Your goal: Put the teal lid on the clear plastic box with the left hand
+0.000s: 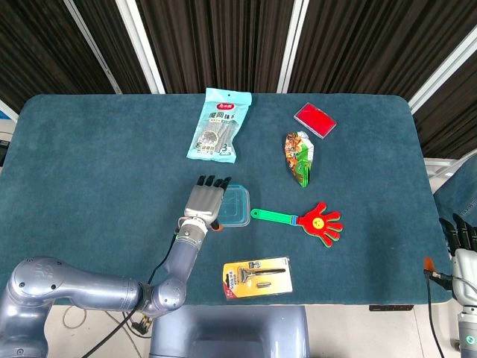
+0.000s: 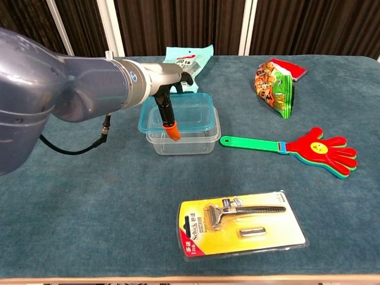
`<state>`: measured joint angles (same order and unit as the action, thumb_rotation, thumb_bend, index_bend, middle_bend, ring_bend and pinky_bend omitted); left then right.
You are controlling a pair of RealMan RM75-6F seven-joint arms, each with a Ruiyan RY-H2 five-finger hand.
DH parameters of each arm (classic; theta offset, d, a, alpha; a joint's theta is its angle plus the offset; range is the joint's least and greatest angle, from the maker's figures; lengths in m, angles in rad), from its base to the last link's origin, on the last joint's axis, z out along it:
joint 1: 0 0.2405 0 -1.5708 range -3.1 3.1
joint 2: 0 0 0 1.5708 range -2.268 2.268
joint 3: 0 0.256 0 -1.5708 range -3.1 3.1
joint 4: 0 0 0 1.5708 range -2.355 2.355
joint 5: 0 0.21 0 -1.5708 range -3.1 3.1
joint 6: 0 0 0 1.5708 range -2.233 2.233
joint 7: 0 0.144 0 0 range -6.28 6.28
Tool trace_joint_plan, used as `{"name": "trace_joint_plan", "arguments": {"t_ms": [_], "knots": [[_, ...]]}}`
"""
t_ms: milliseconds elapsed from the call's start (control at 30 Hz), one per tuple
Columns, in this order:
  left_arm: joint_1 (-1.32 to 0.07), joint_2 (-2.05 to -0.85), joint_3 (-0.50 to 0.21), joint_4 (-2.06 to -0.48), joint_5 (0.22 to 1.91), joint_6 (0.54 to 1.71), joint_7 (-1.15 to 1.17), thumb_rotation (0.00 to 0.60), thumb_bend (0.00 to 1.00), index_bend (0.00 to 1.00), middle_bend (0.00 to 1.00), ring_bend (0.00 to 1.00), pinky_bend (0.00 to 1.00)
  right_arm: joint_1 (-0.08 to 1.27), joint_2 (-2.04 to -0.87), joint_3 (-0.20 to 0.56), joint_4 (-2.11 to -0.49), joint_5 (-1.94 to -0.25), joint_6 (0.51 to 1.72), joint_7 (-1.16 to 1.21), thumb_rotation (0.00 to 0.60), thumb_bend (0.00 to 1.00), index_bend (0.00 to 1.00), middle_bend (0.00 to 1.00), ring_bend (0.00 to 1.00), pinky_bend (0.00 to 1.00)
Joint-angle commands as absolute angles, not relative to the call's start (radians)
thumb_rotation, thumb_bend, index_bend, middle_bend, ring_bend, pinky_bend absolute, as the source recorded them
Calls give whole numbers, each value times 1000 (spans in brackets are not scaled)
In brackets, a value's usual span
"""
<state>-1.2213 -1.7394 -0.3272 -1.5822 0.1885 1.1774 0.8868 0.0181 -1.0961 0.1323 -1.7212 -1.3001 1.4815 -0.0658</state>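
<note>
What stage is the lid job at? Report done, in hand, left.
Done: the teal lid is over the clear plastic box, held just above it but offset toward the left. In hand: the left hand holds the lid's left edge. Left: square it, press down, let go. The right hand idles off-table.

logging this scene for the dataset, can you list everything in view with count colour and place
teal lid: 1, teal, just above the clear plastic box, held by the left hand
clear plastic box: 1, clear, table centre
hand clapper: 1, green handle with red palm, right of the box
razor pack: 1, yellow card, near front edge
snack bag: 1, green and orange, right of centre
light blue pouch: 1, far centre
red flat item: 1, far right
table: 1, dark teal
left hand: 1, grey, on the lid
right hand: 1, dark fingers, off the table's right edge
</note>
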Motion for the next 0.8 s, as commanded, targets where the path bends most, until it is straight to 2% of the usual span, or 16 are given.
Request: {"name": "trace_joint_plan", "arguments": {"t_ms": [33,800], "knots": [[-1217,-1745,-320,-1573,201,1176,885,600,326,0,398,19,0,18,-1096,133,-1722,-1299,1481,-67,600,407,128,29,27,0],[-1209,-1761,-322,-1561,201,1155,904,600,293,0,360,19,0,16,-1096,133,-1719,-1298,1483,-66,600,407,128,29,27,0]]}}
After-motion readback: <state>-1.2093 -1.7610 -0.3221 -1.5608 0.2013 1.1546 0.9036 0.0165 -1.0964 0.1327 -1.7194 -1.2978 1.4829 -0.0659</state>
